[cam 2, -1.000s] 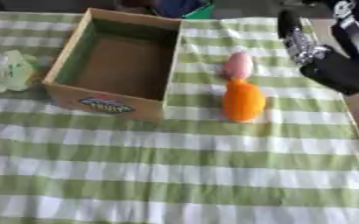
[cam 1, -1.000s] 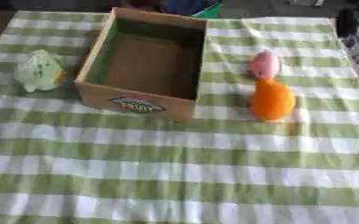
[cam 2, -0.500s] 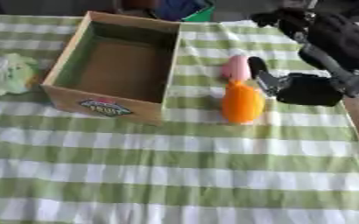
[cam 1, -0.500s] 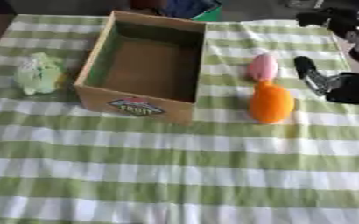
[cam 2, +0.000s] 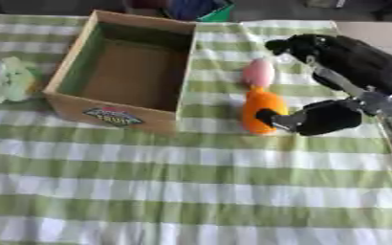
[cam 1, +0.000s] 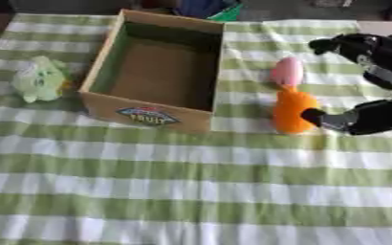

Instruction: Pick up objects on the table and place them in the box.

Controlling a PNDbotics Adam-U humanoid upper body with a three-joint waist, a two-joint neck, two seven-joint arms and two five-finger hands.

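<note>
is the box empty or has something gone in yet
Empty. The box shows only bare brown floor; the orange toy, pink toy and green toy all lie outside on the cloth.

Matt cardboard box (cam 1: 153, 72) on a checked cloth (cam 1: 191, 191); the pale green toy (cam 1: 38, 79) looks plush.

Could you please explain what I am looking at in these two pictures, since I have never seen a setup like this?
Both pictures come from one stereo camera in a humanoid robot's head, looking down at its work, so they are nearly identical. The black shape on the right is the robot's right hand; a fingertip hovers near the orange object, but nothing is gripped yet. Its left hand is out of view. On the green checked tablecloth stand an open, empty cardboard box, a pale green soft object to the box's left, and a pink object just behind the orange one.
</note>
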